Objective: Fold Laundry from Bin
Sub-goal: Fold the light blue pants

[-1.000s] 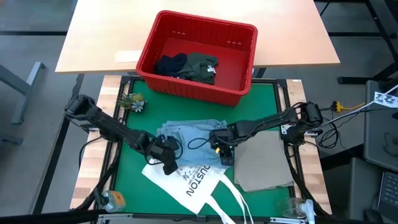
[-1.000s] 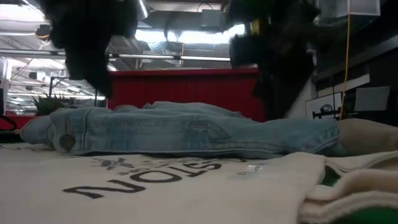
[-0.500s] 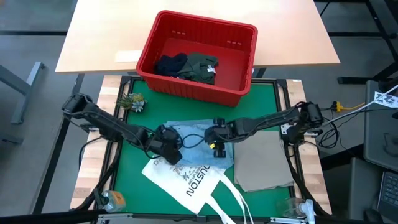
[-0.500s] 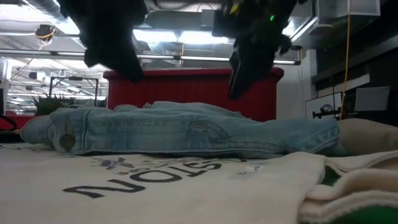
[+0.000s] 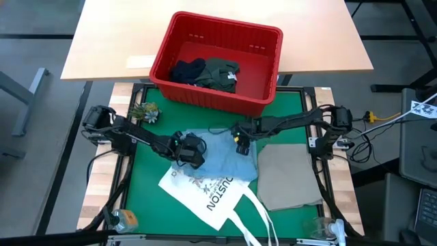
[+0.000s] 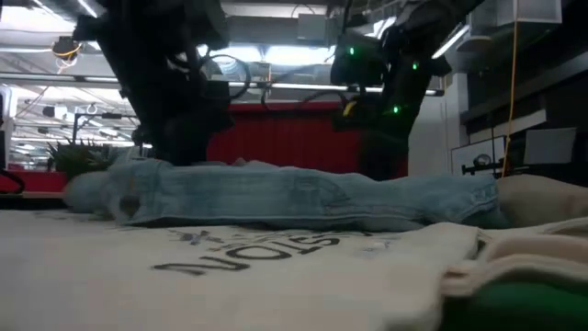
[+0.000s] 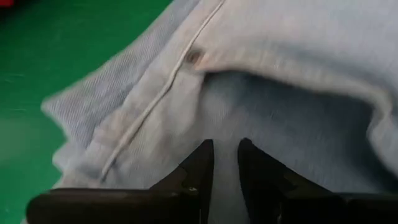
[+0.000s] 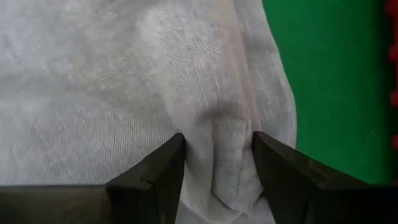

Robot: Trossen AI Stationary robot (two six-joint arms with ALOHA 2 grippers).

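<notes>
1. The light blue denim jeans (image 5: 218,156) lie bunched at the centre of the green mat (image 5: 147,198), their lower edge overlapping the white tote bag (image 5: 208,195) at about 6 o'clock of them.
2. The left gripper (image 5: 191,149) sits on the jeans' 9 o'clock end; its fingers (image 7: 200,165) are nearly together with only a thin slit between, resting against a seam fold, and whether cloth is pinched there cannot be told.
3. The right gripper (image 5: 241,139) is at the jeans' 2 o'clock corner, fingers (image 8: 163,167) apart with a ridge of denim standing between them, not yet squeezed.
4. Denim looks thick, limp and fairly heavy; it will likely drape and drag rather than slide, so the stitched seams and hems seem the firmest holds.
5. A folded beige cloth (image 5: 290,179) lies flat at 4 o'clock, smooth and thinner-looking.
6. The red plastic bin (image 5: 259,102) at 12 o'clock holds a dark olive shirt (image 5: 222,72) and dark navy shorts (image 5: 188,70), both crumpled and soft.
</notes>
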